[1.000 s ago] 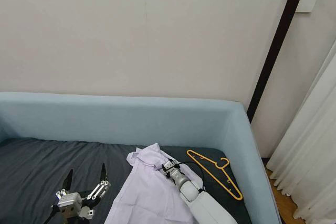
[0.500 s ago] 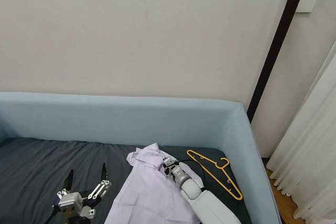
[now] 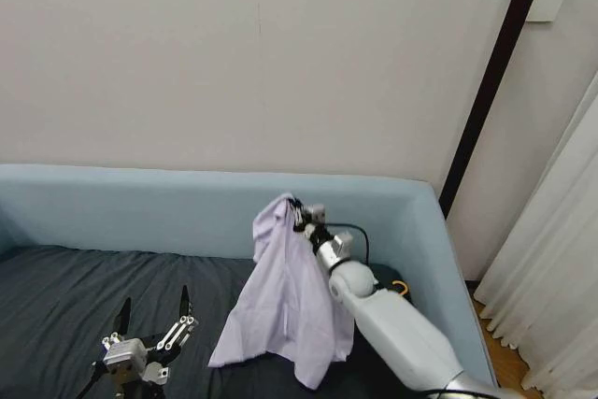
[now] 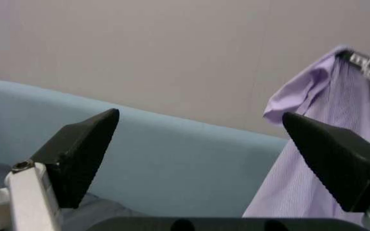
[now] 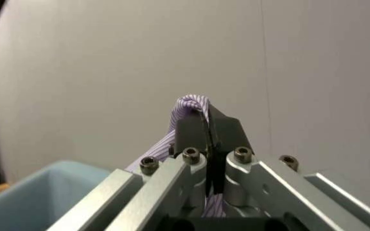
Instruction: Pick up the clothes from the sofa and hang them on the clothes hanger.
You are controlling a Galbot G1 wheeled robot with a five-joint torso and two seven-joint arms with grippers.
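Note:
A lilac striped shirt (image 3: 290, 306) hangs in the air above the sofa seat, pinched at its top by my right gripper (image 3: 297, 215), which is shut on it. In the right wrist view the fingers (image 5: 205, 130) clamp a fold of the shirt (image 5: 188, 103). The shirt (image 4: 326, 144) also shows in the left wrist view, hanging in front of the sofa back. My left gripper (image 3: 151, 317) is open low over the dark seat, left of the shirt. An orange hanger (image 3: 402, 288) peeks out behind my right arm on the seat.
The sofa has a light blue backrest (image 3: 140, 207) and right armrest (image 3: 439, 259) around a dark grey seat (image 3: 65, 296). A dark wooden post (image 3: 491, 81) stands at the right by a white curtain (image 3: 561, 277).
My right gripper has risen from the seat to backrest height, lifting the shirt so it hangs. The hanger is now mostly hidden by the arm. The left gripper stayed put.

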